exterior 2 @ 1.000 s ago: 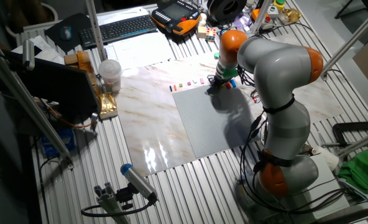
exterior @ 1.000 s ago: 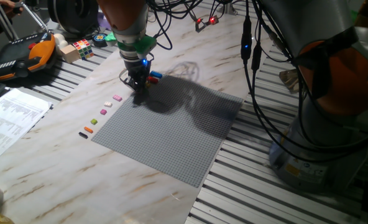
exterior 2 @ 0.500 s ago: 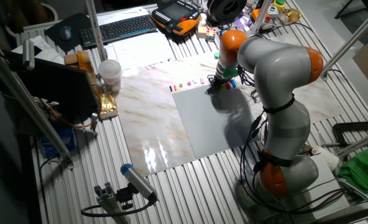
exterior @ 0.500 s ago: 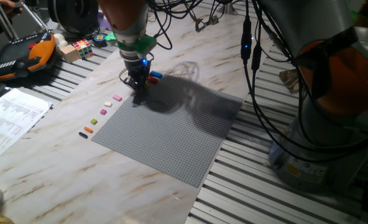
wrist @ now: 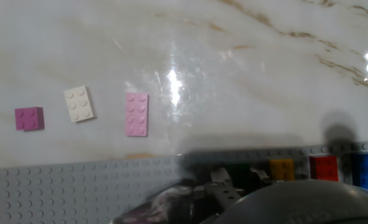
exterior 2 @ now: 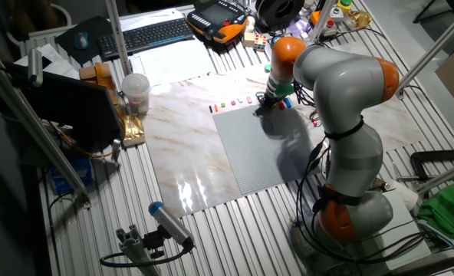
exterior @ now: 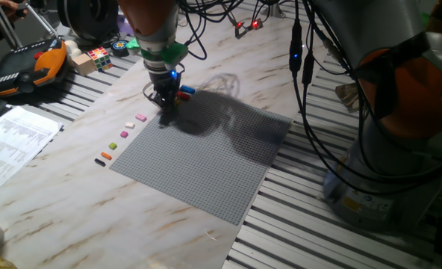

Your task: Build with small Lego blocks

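My gripper [exterior: 165, 104] stands low over the far corner of the grey baseplate [exterior: 206, 161]; it also shows in the other fixed view [exterior 2: 266, 106]. In the hand view a pink brick [wrist: 137, 114], a white brick [wrist: 79, 103] and a magenta brick [wrist: 29, 118] lie on the marble beyond the plate edge [wrist: 78, 186]. Yellow [wrist: 281, 168], red [wrist: 324, 168] and blue [wrist: 365, 169] bricks sit in a row on the plate's edge. A green brick [wrist: 236, 168] is half hidden by my fingers [wrist: 218, 186]. Whether the jaws hold it I cannot tell.
An orange brick [exterior: 106, 155] and a black brick [exterior: 99, 161] end the loose row left of the plate. A puzzle cube [exterior: 98, 56], a teach pendant [exterior: 27, 69] and papers [exterior: 12, 142] lie at the left. A cup [exterior 2: 135, 90] and a keyboard [exterior 2: 146, 34] stand farther off.
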Robot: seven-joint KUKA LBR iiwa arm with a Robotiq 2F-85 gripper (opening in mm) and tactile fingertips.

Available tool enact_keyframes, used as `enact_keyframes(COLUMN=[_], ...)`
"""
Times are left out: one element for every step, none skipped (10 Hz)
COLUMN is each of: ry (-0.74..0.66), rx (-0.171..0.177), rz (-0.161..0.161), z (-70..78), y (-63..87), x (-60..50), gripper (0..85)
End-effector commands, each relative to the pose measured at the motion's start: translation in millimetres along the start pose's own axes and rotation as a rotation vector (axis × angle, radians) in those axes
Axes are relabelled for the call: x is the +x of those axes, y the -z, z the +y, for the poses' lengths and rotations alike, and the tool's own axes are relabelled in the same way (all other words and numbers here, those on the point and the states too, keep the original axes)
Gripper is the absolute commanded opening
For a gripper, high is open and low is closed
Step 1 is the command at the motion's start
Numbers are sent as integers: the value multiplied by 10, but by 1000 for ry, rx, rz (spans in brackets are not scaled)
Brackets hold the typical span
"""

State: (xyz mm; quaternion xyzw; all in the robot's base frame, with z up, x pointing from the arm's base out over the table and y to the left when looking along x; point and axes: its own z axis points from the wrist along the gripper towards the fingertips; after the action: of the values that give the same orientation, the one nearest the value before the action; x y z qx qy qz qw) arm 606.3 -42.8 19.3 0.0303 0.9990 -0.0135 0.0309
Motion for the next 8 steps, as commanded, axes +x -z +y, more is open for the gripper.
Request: enact_keyframes(ry=[-1, -2, -2, -3, -5, -6, -6, -6], rx=[0, 3, 6, 7, 7, 8, 8, 8], rz=[1, -6, -7, -9, -12, -15, -15, -15], z=[13, 21, 24, 28, 34, 36, 35, 35], y=[-11, -19, -19, -23, -28, -33, -33, -31], x=[8, 12, 12, 17, 25, 30, 30, 30], gripper=[7, 7, 7, 7, 7, 7, 7, 7])
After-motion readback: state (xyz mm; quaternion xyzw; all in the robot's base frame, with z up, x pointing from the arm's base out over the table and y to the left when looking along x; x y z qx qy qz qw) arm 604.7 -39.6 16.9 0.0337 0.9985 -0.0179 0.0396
